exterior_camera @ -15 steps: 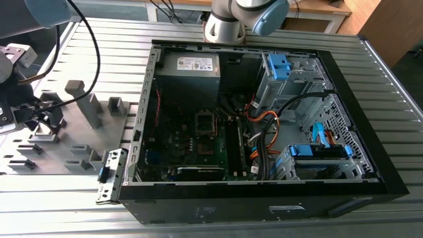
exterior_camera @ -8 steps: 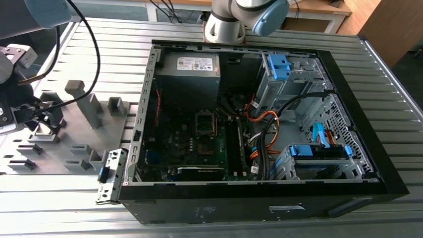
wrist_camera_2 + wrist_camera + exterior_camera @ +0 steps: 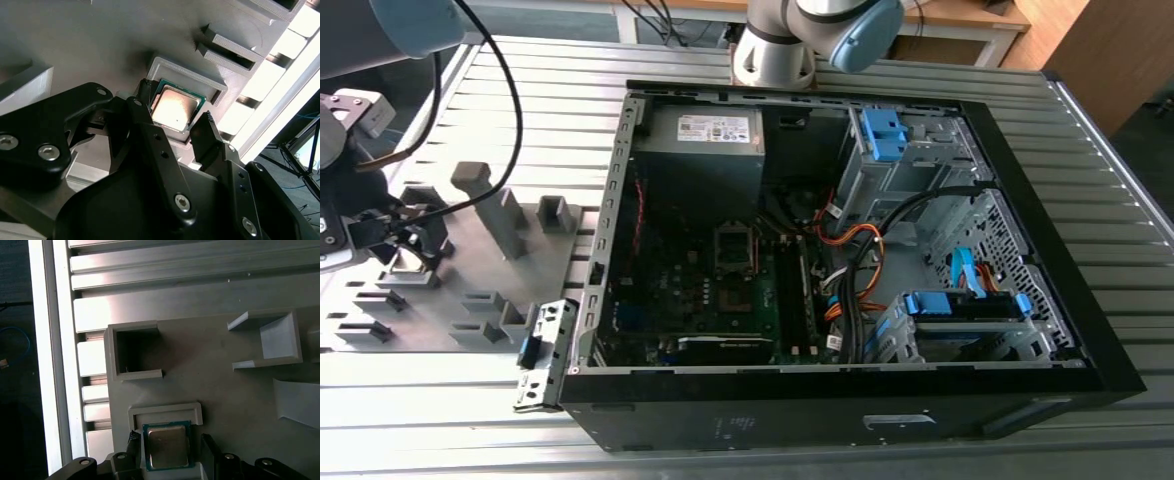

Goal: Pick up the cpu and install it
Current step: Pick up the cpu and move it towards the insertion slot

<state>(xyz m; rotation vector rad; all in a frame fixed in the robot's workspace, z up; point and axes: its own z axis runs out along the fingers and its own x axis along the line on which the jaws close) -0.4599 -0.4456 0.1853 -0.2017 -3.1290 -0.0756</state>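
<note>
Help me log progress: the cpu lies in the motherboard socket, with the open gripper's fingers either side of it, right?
Not quite. The cpu lies in a recess of the grey tray, as the second wrist view shows. The open gripper does have a finger on each side of it.

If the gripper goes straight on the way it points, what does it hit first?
The gripper likely meets the cpu first, seated in its tray recess between the open fingers, which may touch the tray beside it. Depth unclear.
</note>
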